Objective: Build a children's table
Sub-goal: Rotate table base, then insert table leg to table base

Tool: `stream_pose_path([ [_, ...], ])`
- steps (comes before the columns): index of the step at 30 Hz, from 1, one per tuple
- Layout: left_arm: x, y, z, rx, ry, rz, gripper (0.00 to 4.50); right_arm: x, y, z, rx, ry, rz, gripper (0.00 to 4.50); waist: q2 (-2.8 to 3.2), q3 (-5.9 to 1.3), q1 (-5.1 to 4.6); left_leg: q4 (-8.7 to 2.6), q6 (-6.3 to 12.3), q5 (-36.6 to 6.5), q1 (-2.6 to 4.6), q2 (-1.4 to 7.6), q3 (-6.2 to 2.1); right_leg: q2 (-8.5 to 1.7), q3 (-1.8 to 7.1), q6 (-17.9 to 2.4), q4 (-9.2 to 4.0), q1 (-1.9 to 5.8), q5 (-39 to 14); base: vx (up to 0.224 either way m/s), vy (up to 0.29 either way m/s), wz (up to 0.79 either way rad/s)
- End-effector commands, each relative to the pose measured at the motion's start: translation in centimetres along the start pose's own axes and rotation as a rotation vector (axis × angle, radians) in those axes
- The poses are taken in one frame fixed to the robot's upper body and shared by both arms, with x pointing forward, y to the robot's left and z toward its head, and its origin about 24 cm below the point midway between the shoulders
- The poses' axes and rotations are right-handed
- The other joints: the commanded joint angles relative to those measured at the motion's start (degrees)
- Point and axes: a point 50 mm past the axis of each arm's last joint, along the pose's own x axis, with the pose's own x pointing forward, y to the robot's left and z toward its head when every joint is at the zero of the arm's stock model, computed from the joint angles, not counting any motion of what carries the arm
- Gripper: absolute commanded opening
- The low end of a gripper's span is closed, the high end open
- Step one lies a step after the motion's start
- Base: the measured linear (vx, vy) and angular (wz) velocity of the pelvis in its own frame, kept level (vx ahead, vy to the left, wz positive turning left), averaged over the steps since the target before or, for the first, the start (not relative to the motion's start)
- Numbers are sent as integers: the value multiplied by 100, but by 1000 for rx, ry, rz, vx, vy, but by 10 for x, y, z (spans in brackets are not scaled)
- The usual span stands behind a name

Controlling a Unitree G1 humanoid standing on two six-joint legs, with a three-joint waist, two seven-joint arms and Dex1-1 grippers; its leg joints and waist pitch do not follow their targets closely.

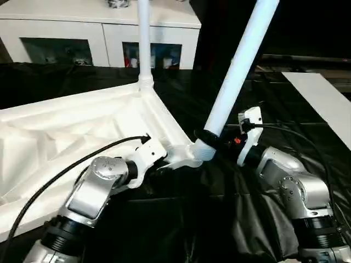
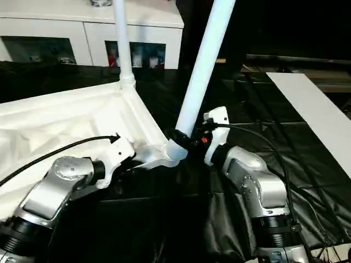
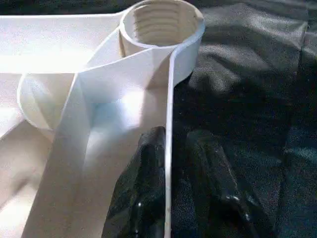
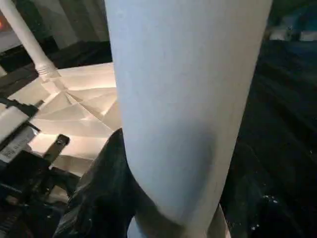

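The white tabletop (image 1: 66,131) lies upside down on black cloth, ribs facing up. One white leg (image 1: 144,38) stands upright in its far corner. My right gripper (image 1: 213,136) is shut on a second leg (image 1: 236,71) near its lower end. That leg leans to the right, its foot at the near right corner socket (image 1: 192,156). In the left wrist view this socket (image 3: 161,22) shows an open threaded mouth. My left gripper (image 3: 176,136) straddles the tabletop's thin rim wall just short of that corner. One finger lies against the wall and the other stands a little off it.
A white cabinet (image 1: 82,27) with dark glass doors stands behind the table. A flat white board (image 1: 323,98) lies at the right on the black cloth (image 1: 181,230), which covers the whole work surface. Cables run from both wrists.
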Motion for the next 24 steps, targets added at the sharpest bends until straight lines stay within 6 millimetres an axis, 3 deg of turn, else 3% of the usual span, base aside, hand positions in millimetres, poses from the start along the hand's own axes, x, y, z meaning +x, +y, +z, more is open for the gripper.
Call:
stream_pose_path([
  [1,2,2,-14,-10,88,-3,72,3,-2,11,-45,-25,13,191,5,-314,11,-419,113,-742,45,327,-113,-493,291,-1093,-442,218,-595,0,0,0],
  [3,3,7,-14,-11,91,11,52,8,-5,10,-43,-25,28,191,28,-321,9,-412,109,-758,50,324,-115,-500,284,-1133,-436,220,-601,0,0,0],
  [9,5,6,-11,-19,70,-38,5,14,-11,6,-27,13,59,191,15,-303,7,-427,43,-997,68,336,-116,-506,288,-1117,-480,204,-1010,0,0,0],
  [12,6,3,-12,-13,81,-67,2,16,-14,3,-32,42,69,191,-2,-318,3,-418,55,-853,47,327,-118,-508,285,-1149,-458,222,-870,0,0,0],
  [13,6,2,-13,-11,87,-82,2,18,-15,2,-31,50,74,191,-44,-323,-4,-410,77,-814,41,324,-109,-503,283,-1162,-457,225,-814,0,0,0],
  [14,6,1,-14,-11,90,-89,2,18,-16,2,-31,52,75,191,-29,-326,3,-406,98,-771,46,324,-109,-504,282,-1183,-442,224,-754,0,0,0],
  [15,7,-2,-15,-15,96,-108,2,20,-18,3,-22,56,79,191,-63,-333,2,-398,146,-660,39,326,-100,-502,282,-1215,-429,231,-606,0,0,0],
  [19,6,-10,-18,-14,109,-147,0,23,-24,2,-18,88,74,190,-50,-335,8,-379,257,-455,51,332,-85,-495,272,-1349,-388,221,-288,0,0,0],
  [24,0,-18,-20,15,127,-222,0,24,-27,0,15,137,106,190,-51,-322,16,-399,222,-601,62,345,-94,-502,267,-1353,-404,218,-483,0,0,0],
])
